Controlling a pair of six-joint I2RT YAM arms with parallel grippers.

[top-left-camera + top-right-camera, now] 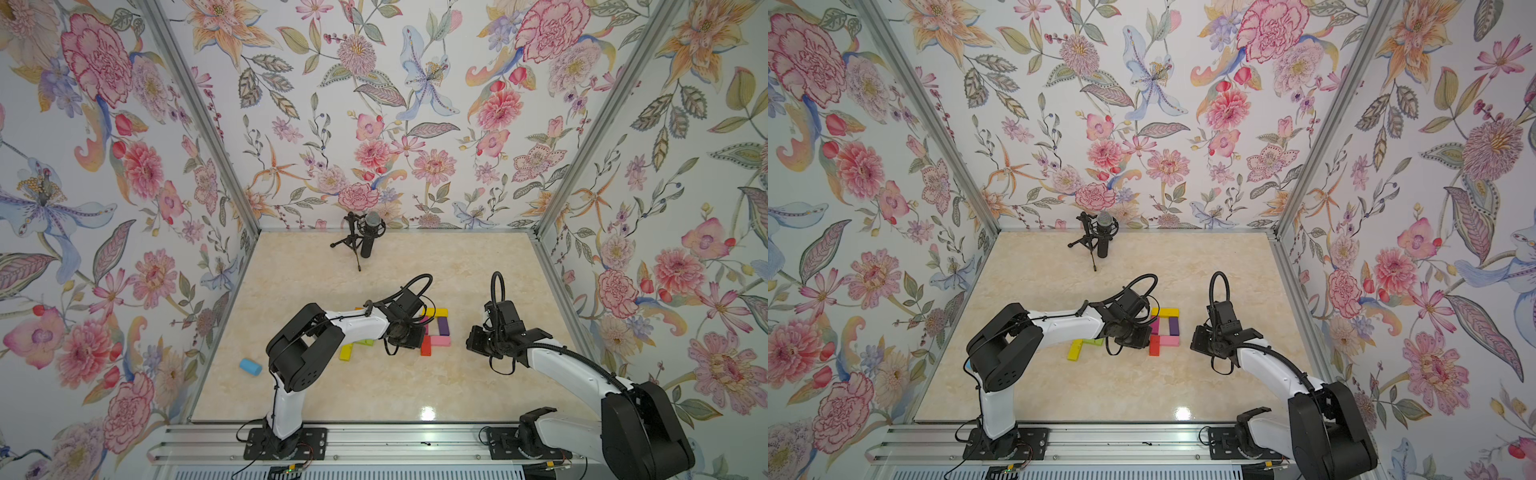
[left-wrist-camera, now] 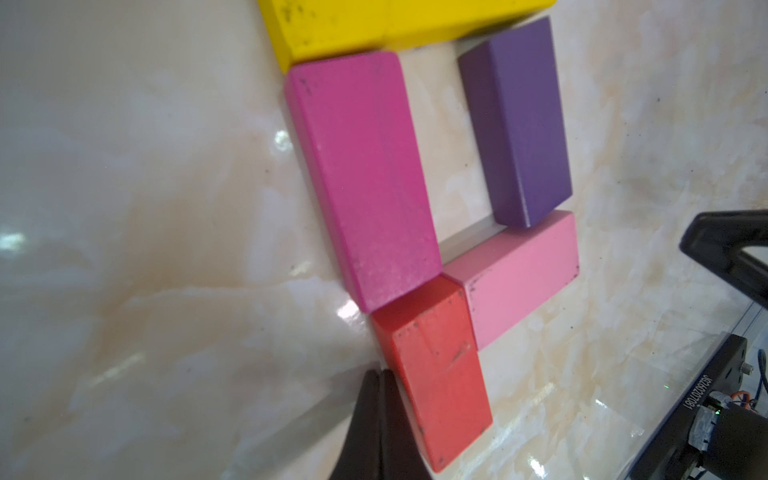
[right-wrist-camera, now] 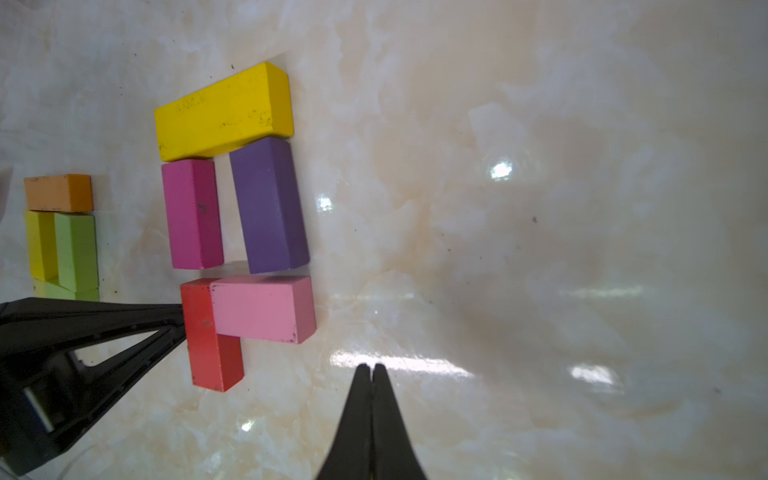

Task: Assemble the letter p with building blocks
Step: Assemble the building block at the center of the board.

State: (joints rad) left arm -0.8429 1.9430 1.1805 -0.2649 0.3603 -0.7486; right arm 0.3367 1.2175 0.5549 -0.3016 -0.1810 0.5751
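Observation:
The building blocks form a figure on the marble table. A yellow block (image 3: 222,112) lies across the top, with a magenta block (image 3: 191,214) and a purple block (image 3: 268,205) side by side under it. A pink block (image 3: 262,307) closes the bottom, and a red block (image 3: 212,349) continues down from the magenta one. In a top view the figure lies between my two grippers. My left gripper (image 2: 379,372) is shut, its tips against the red block's (image 2: 436,374) long side. My right gripper (image 3: 371,366) is shut and empty, over bare table beside the pink block.
Blocks set in a second figure of the same shape lie under my left arm: an orange one (image 3: 58,192), two yellow ones (image 1: 345,352) and two lime green ones (image 3: 77,249). A blue cylinder (image 1: 250,366) lies near the left wall. A microphone on a tripod (image 1: 368,239) stands at the back.

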